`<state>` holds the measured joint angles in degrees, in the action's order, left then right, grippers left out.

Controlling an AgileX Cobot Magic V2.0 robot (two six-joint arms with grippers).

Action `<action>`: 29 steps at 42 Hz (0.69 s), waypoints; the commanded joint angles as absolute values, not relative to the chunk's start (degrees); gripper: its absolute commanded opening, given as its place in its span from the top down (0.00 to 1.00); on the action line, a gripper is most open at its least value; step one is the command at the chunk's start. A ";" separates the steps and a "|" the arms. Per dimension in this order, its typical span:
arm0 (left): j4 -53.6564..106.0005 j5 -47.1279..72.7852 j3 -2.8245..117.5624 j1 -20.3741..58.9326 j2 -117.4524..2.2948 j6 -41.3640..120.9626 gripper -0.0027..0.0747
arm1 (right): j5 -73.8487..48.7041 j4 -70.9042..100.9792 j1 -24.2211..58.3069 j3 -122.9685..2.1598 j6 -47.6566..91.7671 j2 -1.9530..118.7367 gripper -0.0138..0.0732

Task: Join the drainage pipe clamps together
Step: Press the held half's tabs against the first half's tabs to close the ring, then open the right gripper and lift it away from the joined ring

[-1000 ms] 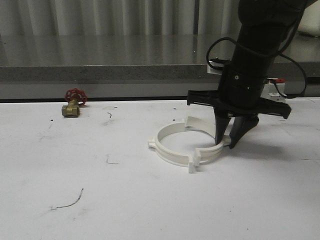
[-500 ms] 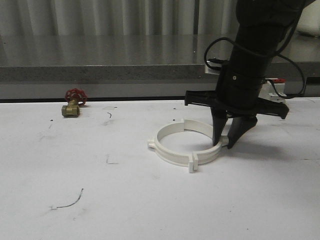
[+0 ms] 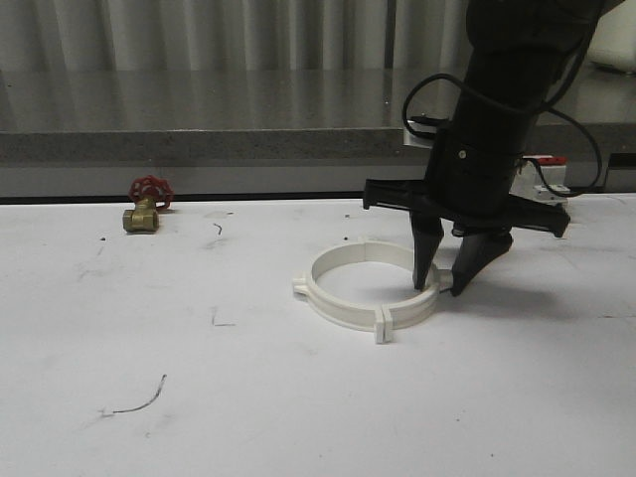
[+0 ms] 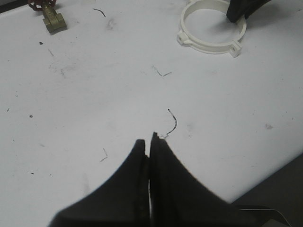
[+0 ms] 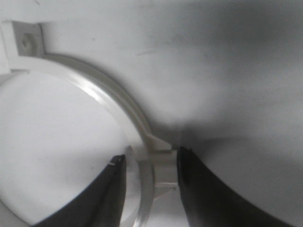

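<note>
Unmarked white clamps (image 3: 370, 288)

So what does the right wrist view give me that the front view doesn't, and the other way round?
Right wrist alone: a close look at the clamp wall sitting between the open jaws of the right gripper, plus a holed end tab. Front alone: the whole closed ring on the table, with the brass valve far off on the left. Both: the right gripper straddling the ring's wall.
</note>
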<state>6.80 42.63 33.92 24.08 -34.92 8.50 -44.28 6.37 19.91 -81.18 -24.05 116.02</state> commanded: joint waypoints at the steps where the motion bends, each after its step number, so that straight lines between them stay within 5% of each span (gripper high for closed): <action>1: 7.40 38.81 35.59 24.01 -34.86 8.39 0.99 | -44.11 6.37 19.90 -82.64 -23.83 113.28 0.44; 20: 7.40 38.81 35.59 24.01 -34.86 8.39 0.99 | -45.30 3.86 19.90 -82.66 -23.78 108.27 0.44; 29: 7.40 38.81 35.59 24.01 -34.86 8.39 0.99 | -45.95 6.85 17.38 -81.53 -7.87 100.02 0.44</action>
